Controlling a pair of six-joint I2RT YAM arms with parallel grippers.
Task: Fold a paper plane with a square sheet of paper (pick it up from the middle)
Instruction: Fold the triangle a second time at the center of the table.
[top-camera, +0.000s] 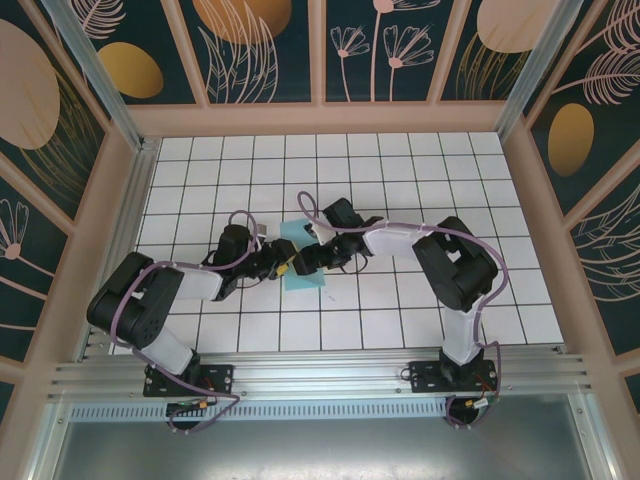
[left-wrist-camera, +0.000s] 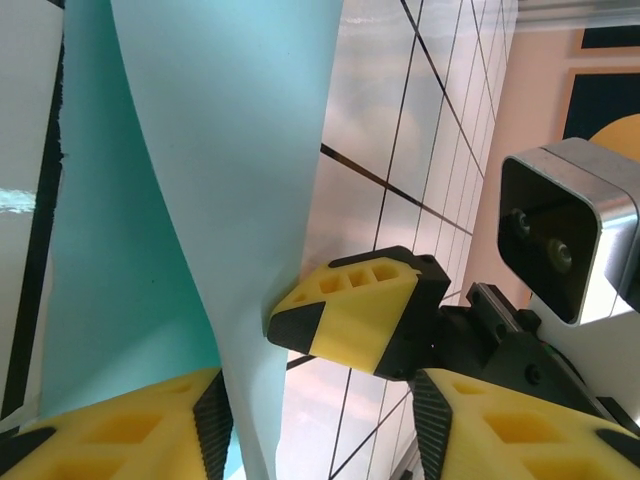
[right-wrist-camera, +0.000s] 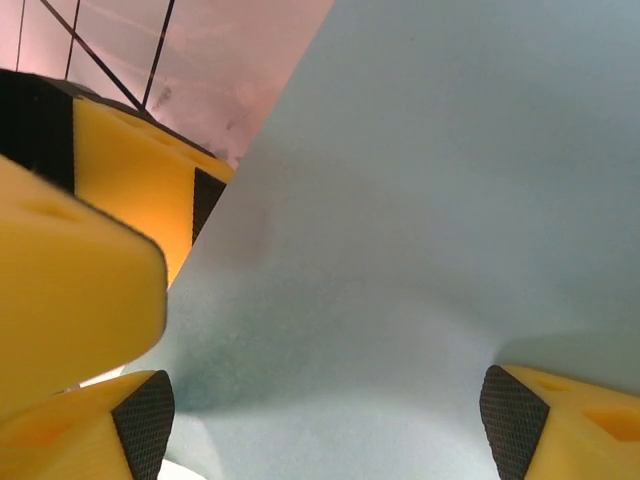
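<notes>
Paper location: your square sheet of paper sits around the middle of the bench, well away from all 4 edges, right where your 2 arms meet.
Paper shape: in the left wrist view it's lifted and bowed, standing up off the tiles in a soft curve. I can't make out a crisp crease, so I'd say it's nowhere near a paper plane yet.
Left pincer: the left pincer has its jaws apart. The sheet's edge runs down between them, tucked against 1 finger. It looks like a loose straddle, not a pinch.
Right pincer: the right pincer is spread wide, with the sheet stretched across the gap. From the left wrist view, 1 of its fingers touches the face of the paper.
How it'll handle: my guess is light and bendy, with enough stiffness of its own to hold a curve. It'll probably skate on those glossy tiles.
Fragility: any hard squeeze will likely leave a dent that stays, and a sideways tug between 2 pincers could tear it.
Where to grab: the task wants it taken from the middle, so go for the raised hump near the centre with a shallow bite. Corners will just droop.
Tip: I'd close 1 pincer gently on the ridge while the other only steadies the flat part, so you don't pull against yourself.
</notes>
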